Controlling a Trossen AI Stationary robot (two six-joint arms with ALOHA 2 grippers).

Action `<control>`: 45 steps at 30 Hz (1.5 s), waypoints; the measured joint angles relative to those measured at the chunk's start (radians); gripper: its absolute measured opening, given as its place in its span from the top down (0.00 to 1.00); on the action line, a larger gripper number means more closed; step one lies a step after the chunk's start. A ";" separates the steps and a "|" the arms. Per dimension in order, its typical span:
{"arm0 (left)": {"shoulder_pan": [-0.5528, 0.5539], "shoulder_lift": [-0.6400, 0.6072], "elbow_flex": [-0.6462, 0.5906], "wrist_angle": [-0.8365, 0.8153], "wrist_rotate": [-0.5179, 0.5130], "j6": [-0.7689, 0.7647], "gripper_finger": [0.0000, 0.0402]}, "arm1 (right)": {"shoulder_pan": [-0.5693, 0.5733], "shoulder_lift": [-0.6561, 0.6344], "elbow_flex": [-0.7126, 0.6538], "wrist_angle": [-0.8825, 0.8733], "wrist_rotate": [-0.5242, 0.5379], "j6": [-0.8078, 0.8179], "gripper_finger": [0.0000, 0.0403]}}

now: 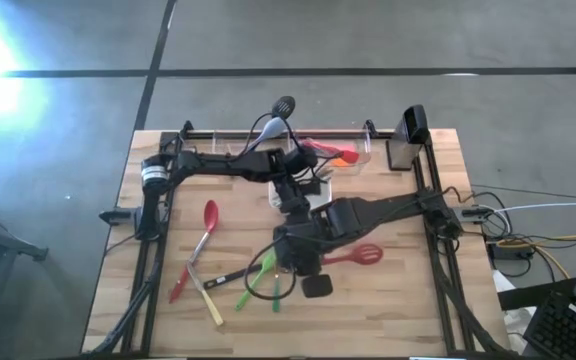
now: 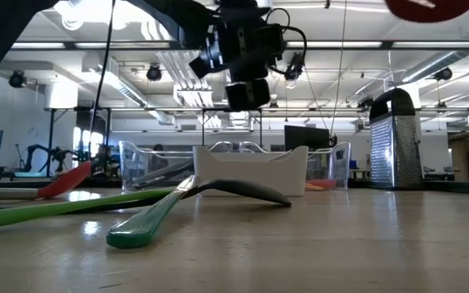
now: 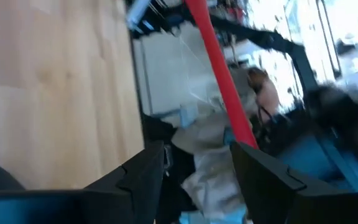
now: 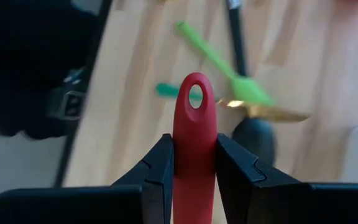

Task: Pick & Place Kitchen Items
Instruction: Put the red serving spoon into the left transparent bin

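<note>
Red spoon [image 1: 209,216] and green utensils [image 1: 260,281] lie loose on the table's [image 1: 408,300] left half, partly hidden under the arms. Left end effector [image 3: 194,165], fingers apart and holding nothing, hovers over mid-table. Right end effector [image 4: 194,163] clamps a red slotted turner's [image 1: 356,256] handle above mid-table; open wood remains at right.

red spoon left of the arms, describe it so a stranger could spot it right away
Start from the wooden table seen from above, then look to its left half, beside the two arms. The red spoon lies apart there, its oval bowl toward the far bins; unlike the red slotted turner, its head is solid.
</note>
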 joint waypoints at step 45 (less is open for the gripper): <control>-0.146 -0.071 -0.002 -0.425 -0.038 0.457 0.53 | 0.085 -0.011 -0.146 -0.059 0.423 0.024 0.82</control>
